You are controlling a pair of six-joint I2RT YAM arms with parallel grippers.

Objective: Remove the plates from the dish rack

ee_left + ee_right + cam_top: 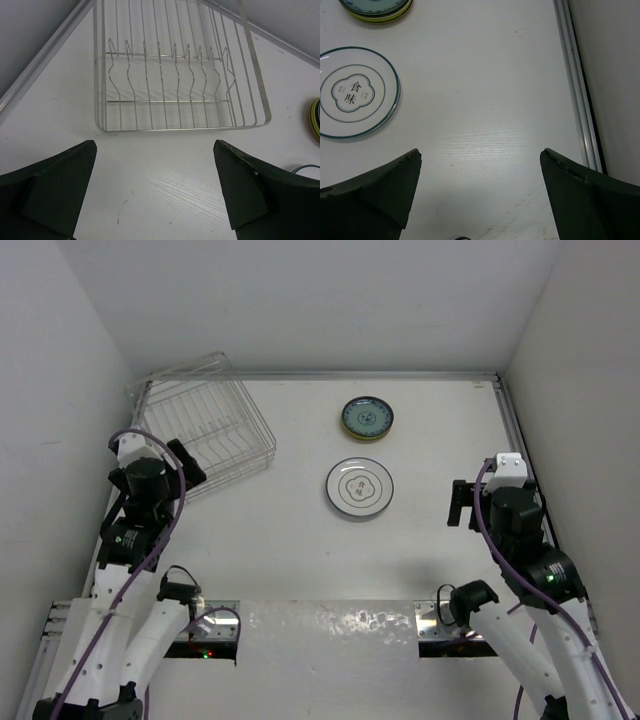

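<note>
Left tool [155, 145] and right tool [480, 152] both gape empty, dish rack [210, 430] looks bare, plates [359, 488] out on the table [450, 420], so I'd just park.

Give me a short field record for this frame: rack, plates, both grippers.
dish rack: back-left, slots empty
stack of plates: on table, teal-patterned one on top
white plate: flat on table, nearer the arms than the stack, apart from it
left gripper: open, empty, facing rack
right gripper: open, empty, above table

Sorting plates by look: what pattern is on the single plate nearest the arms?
White plate, teal rings, central characters; clearest in right wrist view.
</note>
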